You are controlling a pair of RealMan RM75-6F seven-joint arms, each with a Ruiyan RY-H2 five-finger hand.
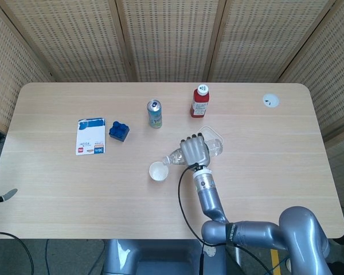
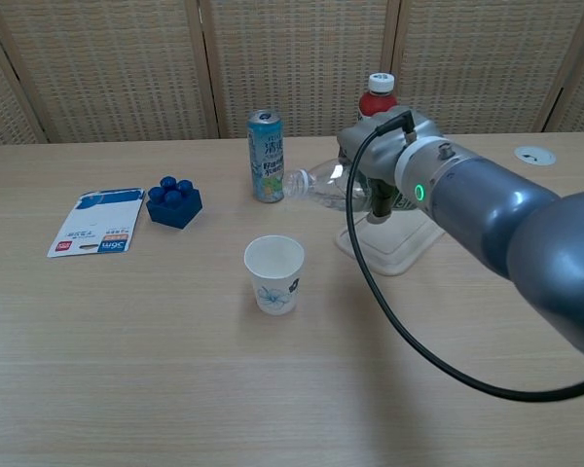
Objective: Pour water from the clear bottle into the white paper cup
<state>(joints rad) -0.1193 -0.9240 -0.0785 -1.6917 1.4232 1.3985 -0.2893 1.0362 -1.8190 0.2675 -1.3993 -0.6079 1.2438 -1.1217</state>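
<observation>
From the head view, the right hand (image 1: 195, 151) grasps the clear bottle (image 1: 190, 153) lying nearly level, its mouth just beside and above the white paper cup (image 1: 157, 171) on the table (image 1: 57, 189). Only this view shows the hand's back and the arm's full length. The left hand shows only at the left edge of the head view.

The chest view reveals a small blue print on the cup's side, the bottle's open neck, and a green light on the wrist. The drink can (image 2: 266, 156), red bottle (image 2: 374, 95) and packet (image 2: 98, 221) carry lettering too small to read.

Bright, even indoor light, soft faint shadows, sharp focus, no glare.
</observation>
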